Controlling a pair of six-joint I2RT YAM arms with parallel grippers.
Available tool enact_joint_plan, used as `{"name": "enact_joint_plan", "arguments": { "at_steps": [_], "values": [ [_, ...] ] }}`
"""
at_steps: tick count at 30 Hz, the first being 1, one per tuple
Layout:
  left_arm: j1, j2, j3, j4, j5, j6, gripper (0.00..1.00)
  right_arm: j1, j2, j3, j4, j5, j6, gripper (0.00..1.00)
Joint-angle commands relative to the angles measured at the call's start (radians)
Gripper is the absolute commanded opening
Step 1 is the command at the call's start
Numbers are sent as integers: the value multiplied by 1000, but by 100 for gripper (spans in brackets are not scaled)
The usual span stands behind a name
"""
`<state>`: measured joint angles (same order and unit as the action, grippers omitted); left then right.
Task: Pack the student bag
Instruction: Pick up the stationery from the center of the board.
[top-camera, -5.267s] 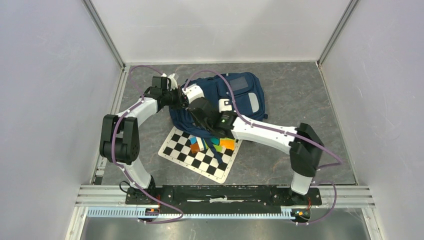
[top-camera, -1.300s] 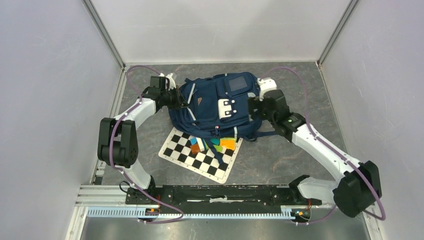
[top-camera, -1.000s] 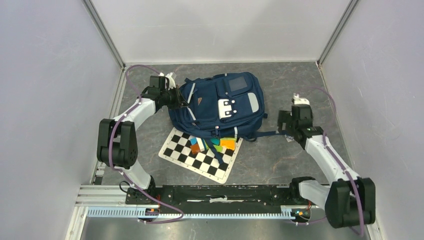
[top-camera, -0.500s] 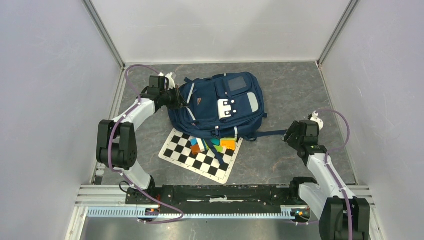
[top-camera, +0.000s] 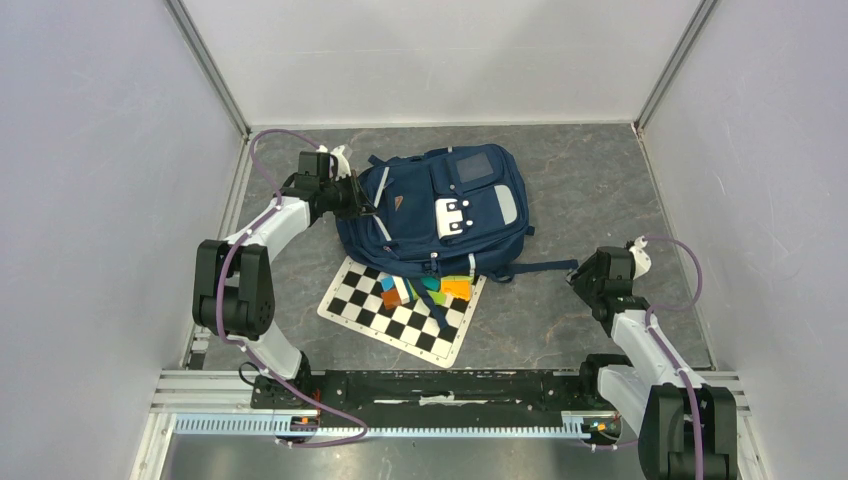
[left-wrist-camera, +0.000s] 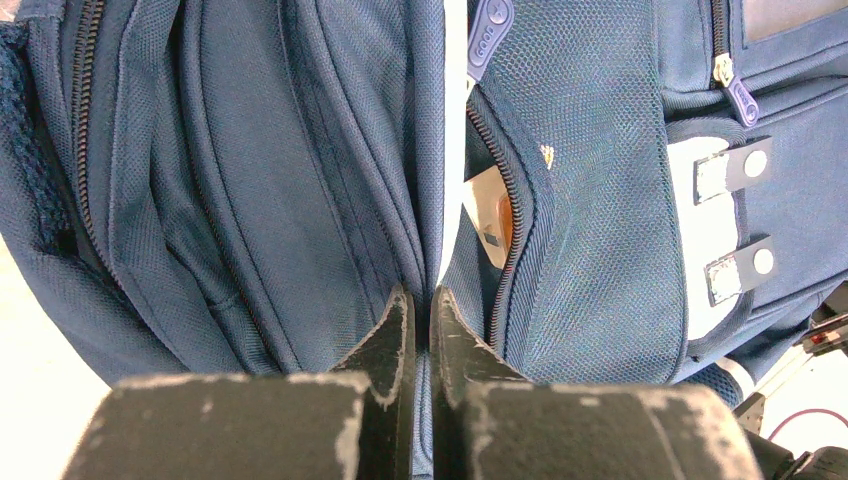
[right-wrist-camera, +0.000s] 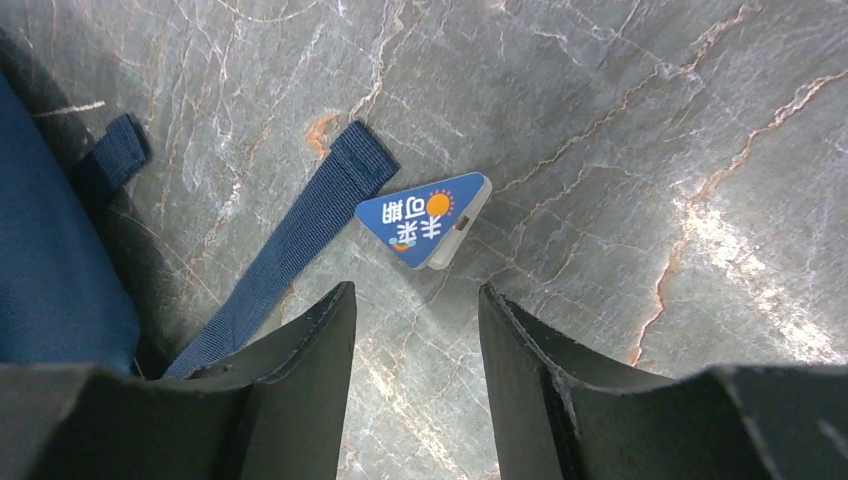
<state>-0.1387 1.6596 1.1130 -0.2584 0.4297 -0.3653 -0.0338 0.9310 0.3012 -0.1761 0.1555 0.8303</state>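
The student bag (top-camera: 440, 215) lies flat on the desk (top-camera: 600, 170), a little toward 12 o'clock from the middle, with its front pockets facing up. The left fingers (left-wrist-camera: 395, 335) are pressed together on a fold of the bag's cloth at its 9 o'clock side, between the main body and the front pocket. The zip of this pocket is open. At 6 o'clock from the bag lies a chess board (top-camera: 385, 318), and some coloured blocks (top-camera: 430, 288) rest on it against the bag's edge.

The right fingers (right-wrist-camera: 320, 335) hang over the bare desk at about 4 o'clock from the bag. They stand apart and nothing is between them. Just ahead of them, at 12 o'clock in the wrist view, lies a small flat triangle piece (right-wrist-camera: 425, 220) with a blue face and white edge. It lies just beside the end of a loose strap (right-wrist-camera: 290, 250); I cannot tell whether they touch.

I judge that the step in hand is to pick up this triangle for packing, while the left arm holds the bag still. To do it well, the right fingers should move forward until the triangle is centred in the gap, then come straight down. The piece is thin and lies flat, so the tips must reach the desk surface before they shut, and they should take two edges, not a corner. The strap at 10 o'clock must stay outside the grip, otherwise the bag will be pulled. The left pinch should not slacken.
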Motion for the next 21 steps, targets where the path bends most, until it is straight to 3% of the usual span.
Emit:
{"name": "enact_joint_plan", "arguments": {
  "at_steps": [1, 21],
  "values": [
    [7, -56, 21, -30, 29, 39, 2, -7, -3, -5, 61, 51, 62, 53],
    [7, -54, 22, -34, 28, 42, 2, -31, 81, -19, 165, 74, 130, 42]
  ]
}}
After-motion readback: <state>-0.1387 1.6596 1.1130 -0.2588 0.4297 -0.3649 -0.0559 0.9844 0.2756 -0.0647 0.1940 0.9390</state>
